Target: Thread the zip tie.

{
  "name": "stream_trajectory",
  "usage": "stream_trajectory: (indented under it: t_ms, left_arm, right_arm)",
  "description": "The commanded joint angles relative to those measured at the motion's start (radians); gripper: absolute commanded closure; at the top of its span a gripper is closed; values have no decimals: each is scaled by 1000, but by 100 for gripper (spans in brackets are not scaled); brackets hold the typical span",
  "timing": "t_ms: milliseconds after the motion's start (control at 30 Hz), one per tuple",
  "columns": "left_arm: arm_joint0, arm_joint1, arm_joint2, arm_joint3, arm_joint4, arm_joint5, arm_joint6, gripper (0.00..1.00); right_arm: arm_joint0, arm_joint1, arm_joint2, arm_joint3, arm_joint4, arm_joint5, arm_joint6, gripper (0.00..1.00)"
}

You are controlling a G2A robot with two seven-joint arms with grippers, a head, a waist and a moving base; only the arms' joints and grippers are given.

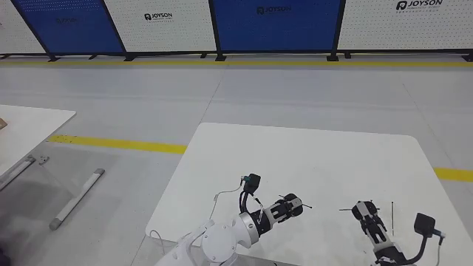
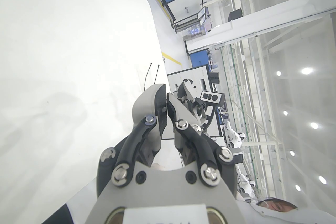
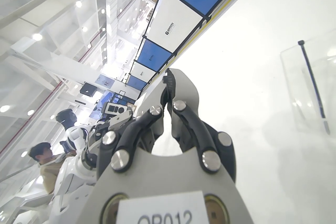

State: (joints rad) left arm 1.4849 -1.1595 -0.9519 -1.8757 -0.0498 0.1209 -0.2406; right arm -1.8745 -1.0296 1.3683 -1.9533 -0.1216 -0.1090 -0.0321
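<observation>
My left gripper point(image 1: 294, 207) point(image 2: 167, 101) hovers over the near part of the white table point(image 1: 310, 155), fingers shut. In the top view a thin black zip tie point(image 1: 305, 205) sticks out on both sides of its tips. My right gripper point(image 1: 360, 208) point(image 3: 168, 78) sits to its right, also shut, with a thin black strand point(image 1: 344, 209) pointing toward the left gripper. In the wrist views the pads hide what is pinched. A gap separates the two grippers. A loose black zip tie point(image 1: 392, 218) point(image 3: 313, 88) point(image 2: 147, 76) sits in a clear holder just to the right of the right gripper.
The table's far half point(image 1: 318, 148) is bare white surface. Its right edge point(image 1: 436, 185) runs well away from the loose tie. A second white table point(image 1: 29, 129) stands off to the left, and blue and white partition panels point(image 1: 273, 7) line the back.
</observation>
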Motion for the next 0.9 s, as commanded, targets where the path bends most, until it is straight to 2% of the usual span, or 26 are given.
stream_trajectory:
  t_ms: [0, 233, 333, 433, 500, 767, 800, 867]
  left_arm:
    - [0, 0, 0, 0, 0, 0, 0, 100]
    - [-1, 0, 1, 0, 3, 0, 2, 100]
    - [-17, -3, 21, 1, 57, 26, 21, 100]
    - [-47, -9, 54, 3, 86, 58, 10, 100]
    - [-58, -13, 63, 1, 85, 54, 15, 100]
    - [-58, -13, 63, 1, 85, 54, 15, 100]
    - [-60, -13, 62, 4, 96, 49, 28, 100]
    - [-67, -14, 68, 11, 175, 51, 75, 100]
  right_arm:
    - [1, 0, 0, 0, 0, 0, 0, 100]
    - [1, 0, 0, 0, 0, 0, 0, 100]
    - [1, 0, 0, 0, 0, 0, 0, 100]
    - [1, 0, 0, 0, 0, 0, 0, 100]
    - [1, 0, 0, 0, 0, 0, 0, 100]
    - [7, -5, -5, -5, -13, 18, -3, 100]
    - [5, -6, -8, -11, -18, 21, -4, 100]
    - [3, -9, -13, -20, -29, 27, -10, 100]
